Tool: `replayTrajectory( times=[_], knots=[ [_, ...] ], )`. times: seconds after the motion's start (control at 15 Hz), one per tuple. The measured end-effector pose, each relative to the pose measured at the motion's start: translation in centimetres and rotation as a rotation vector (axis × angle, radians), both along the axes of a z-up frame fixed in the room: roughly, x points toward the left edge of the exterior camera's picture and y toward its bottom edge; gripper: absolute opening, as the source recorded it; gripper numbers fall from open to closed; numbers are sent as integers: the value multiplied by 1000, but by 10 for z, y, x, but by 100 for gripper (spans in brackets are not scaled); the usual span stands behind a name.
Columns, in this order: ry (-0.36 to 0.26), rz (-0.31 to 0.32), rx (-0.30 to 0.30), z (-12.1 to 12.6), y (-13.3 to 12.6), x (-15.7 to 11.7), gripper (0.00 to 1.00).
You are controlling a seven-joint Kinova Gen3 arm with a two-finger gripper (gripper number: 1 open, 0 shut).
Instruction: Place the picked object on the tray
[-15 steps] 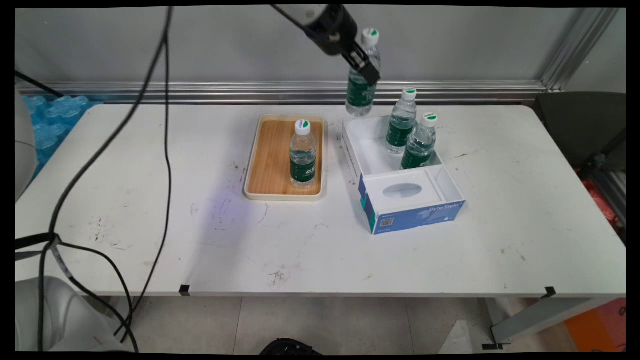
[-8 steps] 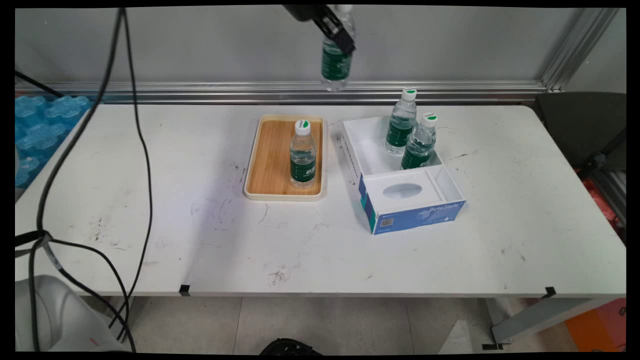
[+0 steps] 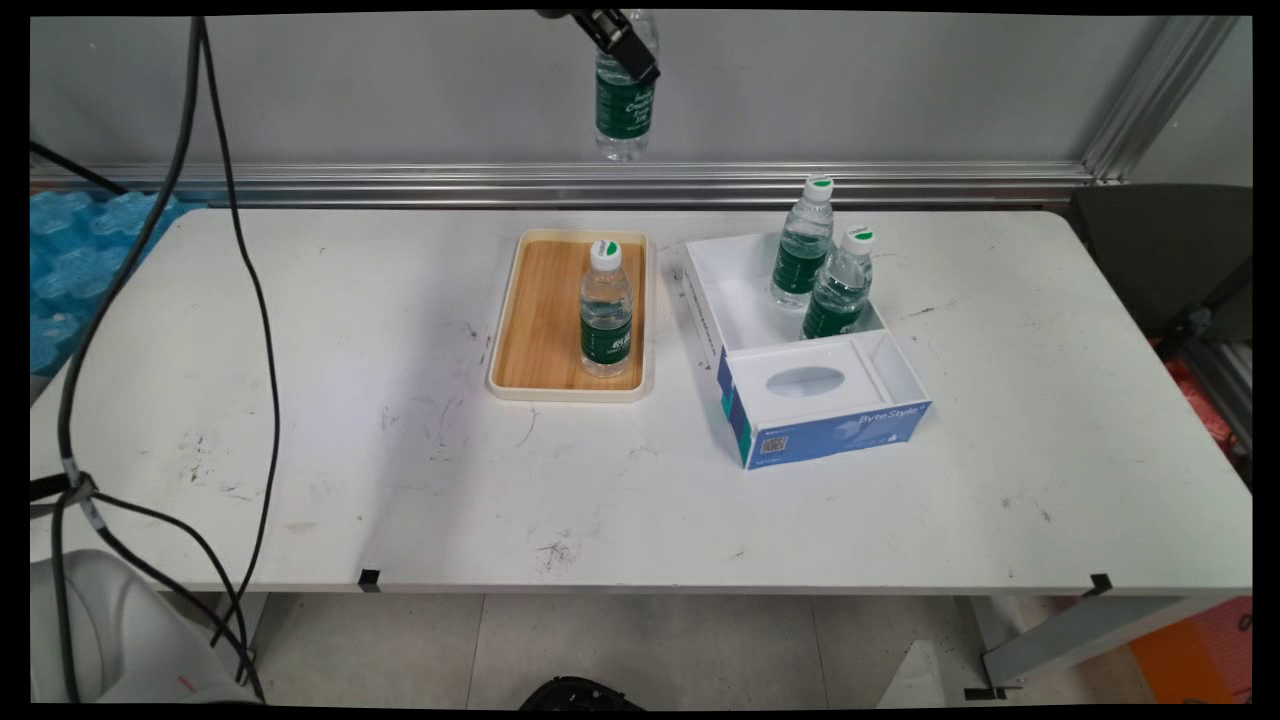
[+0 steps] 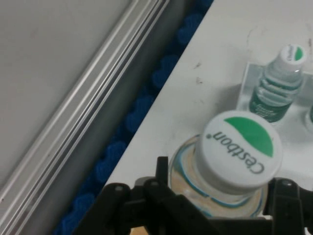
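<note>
White scuffed table (image 3: 300,330), end effector (image 3: 625,45) clamping clear ribbed bottle (image 3: 622,105)

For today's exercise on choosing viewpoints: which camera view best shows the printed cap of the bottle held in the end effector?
The hand view: the held bottle's cap fills the middle, seen from above, green and white and lettered. In the main view the held bottle hangs at the top edge from the end effector, label showing, cap hidden.

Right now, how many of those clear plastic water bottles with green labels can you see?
4. One held bottle hangs high in the black gripper; one tray bottle stands on the wooden tray; two boxed bottles stand in the white-and-blue cardboard box.
</note>
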State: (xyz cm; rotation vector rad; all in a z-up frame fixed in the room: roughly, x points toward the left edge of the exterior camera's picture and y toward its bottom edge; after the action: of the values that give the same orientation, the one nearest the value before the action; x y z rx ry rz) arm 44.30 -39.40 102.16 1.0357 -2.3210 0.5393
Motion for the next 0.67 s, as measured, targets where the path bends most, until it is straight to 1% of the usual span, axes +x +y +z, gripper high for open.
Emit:
replayTrajectory(
  times=[0.13, 0.33, 0.47, 0.67],
  knots=[
    [9, -5, 2, -11, -7, 7, 0],
    [34, -12, 17, -36, -21, 15, 0],
    [44, -35, 28, -57, -28, 22, 0],
    [50, -60, 38, -79, -33, 29, 0]
  ],
)
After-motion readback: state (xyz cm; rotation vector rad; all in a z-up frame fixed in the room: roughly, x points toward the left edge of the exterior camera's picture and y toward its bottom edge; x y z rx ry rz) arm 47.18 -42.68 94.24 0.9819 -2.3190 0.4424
